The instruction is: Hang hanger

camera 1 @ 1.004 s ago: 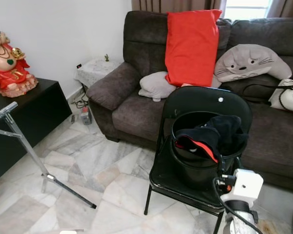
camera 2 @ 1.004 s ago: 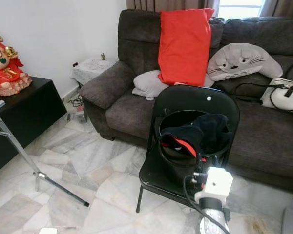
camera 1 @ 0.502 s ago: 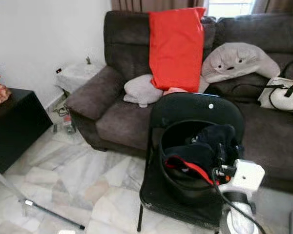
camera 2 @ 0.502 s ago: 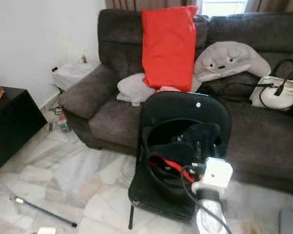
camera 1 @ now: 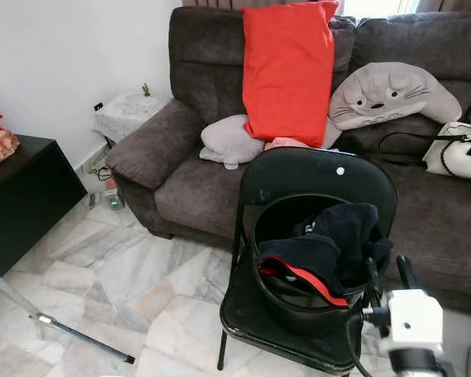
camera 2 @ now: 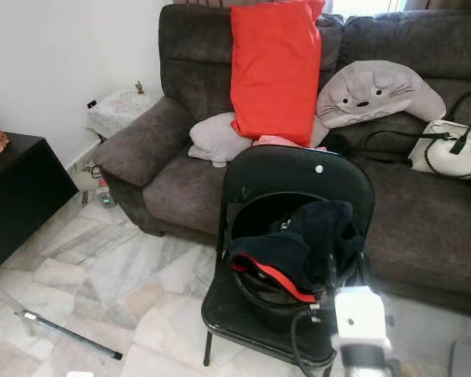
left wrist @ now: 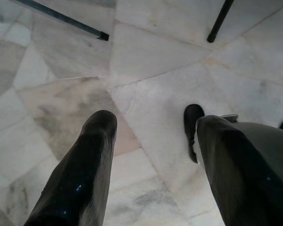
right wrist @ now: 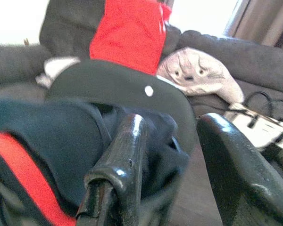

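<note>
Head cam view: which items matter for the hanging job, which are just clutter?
Job-related:
- right gripper, open, at the bucket
- black bucket on folding chair
- dark garment in it

Clutter:
- red cushion
- grey plush
- white handbag
- sofa

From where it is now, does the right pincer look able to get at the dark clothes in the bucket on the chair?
Probably yes. The right pincer is open, raised at the bucket's near rim, fingers pointing at the dark clothes heaped on top. Nothing stands between them.
</note>
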Motion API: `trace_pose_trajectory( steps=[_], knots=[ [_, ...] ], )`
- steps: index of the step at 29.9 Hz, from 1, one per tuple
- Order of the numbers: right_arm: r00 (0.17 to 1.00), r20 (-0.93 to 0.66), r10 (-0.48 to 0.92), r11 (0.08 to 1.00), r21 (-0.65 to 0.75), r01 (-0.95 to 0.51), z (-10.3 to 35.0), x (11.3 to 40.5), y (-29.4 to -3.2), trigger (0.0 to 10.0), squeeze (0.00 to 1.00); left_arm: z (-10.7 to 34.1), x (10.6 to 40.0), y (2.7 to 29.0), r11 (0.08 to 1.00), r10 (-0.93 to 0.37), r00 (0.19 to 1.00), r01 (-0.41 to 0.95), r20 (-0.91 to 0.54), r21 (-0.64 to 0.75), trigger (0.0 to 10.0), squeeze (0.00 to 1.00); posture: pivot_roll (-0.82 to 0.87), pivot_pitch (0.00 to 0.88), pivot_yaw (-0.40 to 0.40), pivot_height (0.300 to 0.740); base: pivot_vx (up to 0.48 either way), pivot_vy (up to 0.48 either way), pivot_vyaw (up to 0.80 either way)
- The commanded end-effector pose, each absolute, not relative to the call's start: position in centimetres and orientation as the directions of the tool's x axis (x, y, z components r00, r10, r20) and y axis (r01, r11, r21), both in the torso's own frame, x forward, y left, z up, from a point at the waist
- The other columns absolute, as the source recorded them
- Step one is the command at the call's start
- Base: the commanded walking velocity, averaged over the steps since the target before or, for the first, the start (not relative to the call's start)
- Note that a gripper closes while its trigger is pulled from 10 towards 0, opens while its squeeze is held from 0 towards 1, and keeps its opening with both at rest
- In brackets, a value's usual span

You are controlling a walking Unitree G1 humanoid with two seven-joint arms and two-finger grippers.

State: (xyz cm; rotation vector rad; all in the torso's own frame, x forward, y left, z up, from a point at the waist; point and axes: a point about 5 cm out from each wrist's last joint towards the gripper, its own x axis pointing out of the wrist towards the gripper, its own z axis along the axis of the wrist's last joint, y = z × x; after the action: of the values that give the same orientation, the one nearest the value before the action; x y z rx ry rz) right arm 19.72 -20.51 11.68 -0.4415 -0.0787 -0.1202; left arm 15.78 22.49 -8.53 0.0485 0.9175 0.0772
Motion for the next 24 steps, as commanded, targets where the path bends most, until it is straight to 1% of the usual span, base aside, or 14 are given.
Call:
trace_pose_trajectory(
  steps=[1,2,3,7,8,9,10,11,13,14,15,19,23,24],
  knots=[
    [0.990,0.105,-0.091,0.872,-0.472,0.130,12.3,19.5,-20.9,10.0,0.00,-8.7,15.3,23.0,0.995,0.102,0.580,-0.048,-0.808,0.091,10.0,0.00,-0.10,0.086,0.117,0.740,0.000,0.000,0.00],
    [0.993,0.101,-0.056,0.821,-0.561,0.104,12.7,19.7,-20.9,10.0,0.00,-8.7,15.3,23.1,0.995,0.103,0.578,-0.049,-0.809,0.092,10.0,0.00,-0.10,0.086,0.117,0.740,0.000,0.000,0.00],
    [0.992,0.120,-0.024,0.803,-0.590,0.091,13.2,20.1,-20.6,10.0,0.00,-8.7,15.3,23.1,0.994,0.104,0.578,-0.050,-0.809,0.092,10.0,0.00,-0.10,0.087,0.118,0.740,0.000,0.000,0.00],
    [0.984,0.172,0.038,0.782,-0.619,0.078,14.7,20.9,-19.7,10.0,0.00,-8.6,15.4,23.1,0.994,0.105,0.579,-0.052,-0.808,0.092,10.0,0.00,-0.10,0.089,0.116,0.740,0.000,0.000,0.00],
    [0.978,0.196,0.064,0.782,-0.619,0.073,15.5,21.3,-19.2,10.0,0.00,-8.6,15.5,23.1,0.994,0.105,0.580,-0.053,-0.808,0.092,10.0,0.00,-0.10,0.088,0.116,0.740,0.000,0.000,0.00],
    [0.968,0.219,0.121,0.773,-0.633,0.047,16.4,21.7,-18.2,10.0,0.00,-8.6,15.5,23.1,0.995,0.104,0.580,-0.056,-0.808,0.088,10.0,0.00,-0.10,0.090,0.114,0.740,0.000,0.000,0.00],
    [0.954,0.213,0.213,0.740,-0.673,-0.015,17.1,22.0,-16.7,10.0,0.00,-8.6,15.6,23.0,0.995,0.102,0.579,-0.057,-0.809,0.084,10.0,0.00,-0.09,0.090,0.113,0.740,0.000,0.000,0.00],
    [0.948,0.196,0.250,0.716,-0.697,-0.045,17.0,22.0,-16.2,10.0,0.49,-8.6,15.6,23.0,0.995,0.100,0.578,-0.058,-0.810,0.082,10.0,0.00,-0.10,0.092,0.113,0.740,0.000,0.000,0.00],
    [0.946,0.184,0.268,0.701,-0.710,-0.060,16.9,21.9,-15.9,10.0,0.49,-8.6,15.6,23.0,0.995,0.100,0.577,-0.058,-0.810,0.081,10.0,0.00,-0.09,0.092,0.113,0.740,0.000,0.000,0.00],
    [0.947,0.155,0.282,0.687,-0.721,-0.087,16.6,21.9,-15.6,10.0,1.00,-8.6,15.6,22.9,0.995,0.098,0.575,-0.058,-0.812,0.079,10.0,0.00,-0.10,0.095,0.114,0.740,0.000,0.000,0.00],
    [0.948,0.134,0.289,0.677,-0.729,-0.104,16.3,21.9,-15.4,10.0,1.00,-8.7,15.6,22.9,0.995,0.096,0.573,-0.058,-0.814,0.077,10.0,0.00,-0.10,0.095,0.113,0.740,0.000,0.000,0.00],
    [0.937,-0.021,0.348,0.547,-0.808,-0.221,14.6,22.2,-14.5,10.0,1.00,-8.8,15.4,22.7,0.997,0.081,0.563,-0.051,-0.823,0.063,10.0,0.00,-0.10,0.096,0.110,0.740,0.000,0.000,0.00],
    [0.936,-0.054,0.347,0.540,-0.805,-0.247,14.5,22.2,-14.4,10.0,1.00,-8.8,15.3,22.6,0.997,0.080,0.562,-0.054,-0.823,0.060,10.0,0.00,-0.09,0.098,0.108,0.740,0.000,0.000,0.00],
    [0.938,-0.091,0.335,0.535,-0.801,-0.269,14.5,22.1,-14.4,10.0,1.00,-8.9,15.3,22.6,0.997,0.074,0.560,-0.053,-0.825,0.054,10.0,0.00,-0.10,0.101,0.107,0.740,0.000,0.000,0.00]
  ],
)
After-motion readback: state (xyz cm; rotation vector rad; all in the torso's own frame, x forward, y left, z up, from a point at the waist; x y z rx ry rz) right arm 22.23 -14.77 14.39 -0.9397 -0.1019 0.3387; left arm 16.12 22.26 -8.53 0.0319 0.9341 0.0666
